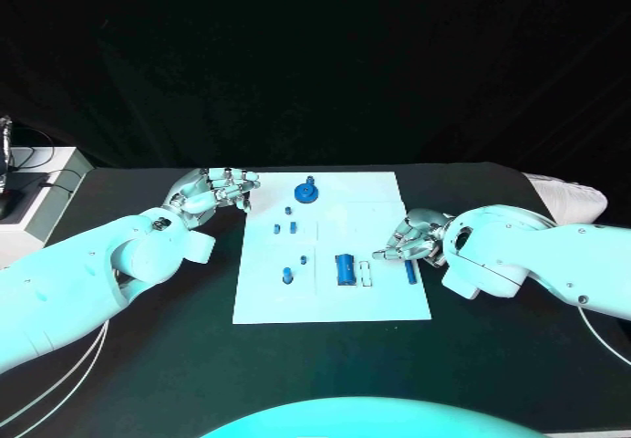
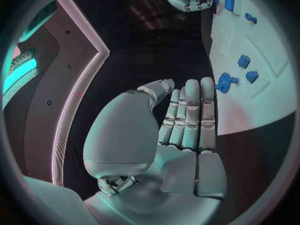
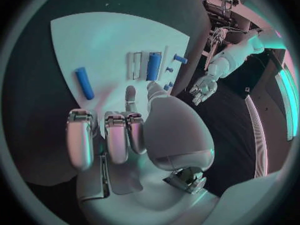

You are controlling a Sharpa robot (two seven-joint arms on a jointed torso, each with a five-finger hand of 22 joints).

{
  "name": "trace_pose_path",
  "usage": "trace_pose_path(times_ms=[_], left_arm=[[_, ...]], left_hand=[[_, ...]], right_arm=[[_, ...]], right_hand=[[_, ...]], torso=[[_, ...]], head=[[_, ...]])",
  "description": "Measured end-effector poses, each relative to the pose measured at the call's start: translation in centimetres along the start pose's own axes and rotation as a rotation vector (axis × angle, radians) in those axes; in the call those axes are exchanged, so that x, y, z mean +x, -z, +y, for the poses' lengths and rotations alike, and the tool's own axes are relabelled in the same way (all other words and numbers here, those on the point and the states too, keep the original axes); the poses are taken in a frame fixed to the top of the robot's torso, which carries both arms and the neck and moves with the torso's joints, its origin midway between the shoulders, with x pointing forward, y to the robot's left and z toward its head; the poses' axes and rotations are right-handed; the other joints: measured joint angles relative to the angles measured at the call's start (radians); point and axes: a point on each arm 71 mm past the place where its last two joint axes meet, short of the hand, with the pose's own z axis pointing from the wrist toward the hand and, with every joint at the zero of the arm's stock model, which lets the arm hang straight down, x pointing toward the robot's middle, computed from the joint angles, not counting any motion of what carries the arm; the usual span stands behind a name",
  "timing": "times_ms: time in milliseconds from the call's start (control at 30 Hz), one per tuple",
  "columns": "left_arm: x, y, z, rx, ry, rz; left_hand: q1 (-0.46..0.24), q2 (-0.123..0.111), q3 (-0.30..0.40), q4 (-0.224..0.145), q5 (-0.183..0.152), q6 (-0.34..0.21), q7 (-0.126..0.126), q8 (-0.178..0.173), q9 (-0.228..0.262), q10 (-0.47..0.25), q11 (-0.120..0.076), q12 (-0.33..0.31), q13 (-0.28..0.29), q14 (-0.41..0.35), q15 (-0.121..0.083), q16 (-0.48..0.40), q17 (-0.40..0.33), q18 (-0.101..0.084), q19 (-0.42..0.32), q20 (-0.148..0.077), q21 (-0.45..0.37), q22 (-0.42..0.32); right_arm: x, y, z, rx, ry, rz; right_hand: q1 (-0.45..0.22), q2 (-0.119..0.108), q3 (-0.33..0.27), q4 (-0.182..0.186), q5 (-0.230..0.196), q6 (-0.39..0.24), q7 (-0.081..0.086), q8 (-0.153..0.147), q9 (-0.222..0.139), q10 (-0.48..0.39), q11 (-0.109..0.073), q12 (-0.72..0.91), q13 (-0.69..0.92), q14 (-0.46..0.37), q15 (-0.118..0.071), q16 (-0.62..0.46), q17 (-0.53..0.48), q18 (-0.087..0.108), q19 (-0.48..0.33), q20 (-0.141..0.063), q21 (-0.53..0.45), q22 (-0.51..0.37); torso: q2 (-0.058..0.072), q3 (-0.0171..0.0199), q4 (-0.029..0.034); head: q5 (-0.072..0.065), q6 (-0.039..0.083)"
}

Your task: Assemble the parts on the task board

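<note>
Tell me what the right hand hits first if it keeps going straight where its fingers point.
Probably the long blue bar lying on the white task board, just ahead of the right hand; height above the board is unclear.

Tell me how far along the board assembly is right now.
Early, it seems. On the task board a round blue part and a blue bar look seated. Nothing is in hand: left hand and right hand hold nothing. A loose blue rod lies by the right hand, unplaced.
</note>
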Motion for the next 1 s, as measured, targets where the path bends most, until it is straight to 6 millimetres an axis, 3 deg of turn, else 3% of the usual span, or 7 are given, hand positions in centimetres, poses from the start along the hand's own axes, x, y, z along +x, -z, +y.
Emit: trace_pose_path(times_ms=[200,267,400,667,867,1000], left_arm=[[0.0,0.0,0.0,0.0,0.0,0.0],[0.0,0.0,0.0,0.0,0.001,0.0],[0.0,0.0,0.0,0.001,0.001,0.001],[0.1,0.0,0.0,0.001,0.001,0.001],[0.0,0.0,0.0,0.0,0.0,0.0],[0.0,0.0,0.0,0.0,0.0,0.0]], left_hand=[[0.0,0.0,0.0,0.0,0.0,0.0,0.0,0.0,0.0,0.0,0.0,0.0,0.0,0.0,0.0,0.0,0.0,0.0,0.0,0.0,0.0,0.0],[0.0,0.0,0.0,0.0,0.0,0.0,0.0,0.0,0.0,0.0,0.0,0.0,-0.001,0.0,0.0,0.0,0.0,0.0,0.0,0.0,0.0,0.0],[0.0,0.0,0.0,0.0,0.0,0.0,0.0,0.0,0.0,0.0,0.0,0.0,-0.001,0.0,0.0,0.0,0.0,0.0,0.0,0.0,0.0,0.0],[0.0,0.0,0.0,0.0,0.0,0.0,0.0,0.0,0.0,0.0,0.0,0.0,-0.001,0.0,0.0,0.0,0.0,0.0,0.0,0.0,0.0,0.0],[0.0,0.0,0.002,0.002,0.0,0.0,0.0,0.0,0.0,0.0,0.0,0.0,-0.001,0.0,0.0,0.0,0.0,0.0,0.0,0.0,0.0,0.0],[-0.004,0.004,0.0,0.006,0.0,0.0,0.0,0.0,0.0,0.0,0.0,0.0,-0.001,0.0,0.0,0.0,0.0,0.0,0.0,0.0,0.0,0.0]], right_arm=[[-2.1,0.2,-2.1,0.039,0.02,0.008],[-2.6,0.2,-2.8,0.057,0.034,0.015],[-3.0,0.2,-3.8,0.087,0.067,0.022],[-2.5,0.1,-5.1,0.143,0.141,0.023],[-2.2,0.0,-5.2,0.164,0.182,0.013],[-1.6,-0.1,-5.1,0.172,0.199,0.019]], right_hand=[[0.024,-0.006,0.019,0.006,-0.016,-0.007,0.007,-0.028,-0.027,0.0,0.0,0.002,0.0,0.0,0.0,0.0,0.0,0.0,0.0,0.0,0.0,0.0],[0.024,-0.006,0.021,0.008,-0.016,-0.007,0.007,-0.034,-0.036,0.0,0.0,0.002,0.0,0.0,0.0,0.0,0.0,-0.015,0.0,0.0,0.0,0.0],[0.012,-0.019,0.021,0.008,-0.021,-0.003,0.011,-0.046,-0.055,0.0,0.0,0.002,0.0,0.0,0.0,0.0,0.0,-0.015,0.0,0.0,0.004,0.0],[-0.033,-0.031,0.021,0.008,-0.027,0.018,0.014,-0.053,-0.08,-0.004,0.004,0.002,0.001,0.0,0.0,0.0,0.0,-0.015,0.0,0.0,0.005,0.0],[-0.074,-0.033,0.021,0.009,-0.027,0.039,0.004,-0.053,-0.086,-0.004,0.004,0.002,0.001,0.0,0.0,0.0,0.0,-0.015,0.0,0.0,0.012,0.0],[-0.096,-0.034,0.018,0.011,-0.003,0.046,0.004,-0.053,-0.087,-0.004,0.004,0.002,0.001,0.0,0.0,0.0,0.0,-0.015,0.0,0.0,0.012,0.0]], torso=[[-0.001,-0.0006,-0.0009],[-0.001,-0.0006,-0.0012],[0.0,-0.0008,-0.0008],[0.0,-0.0012,0.0],[0.0,-0.0012,0.0012],[0.0,-0.0013,0.0012]], head=[[-0.004,0.002],[-0.007,0.002],[-0.012,0.002],[-0.024,-0.001],[-0.026,-0.005],[-0.025,-0.006]])
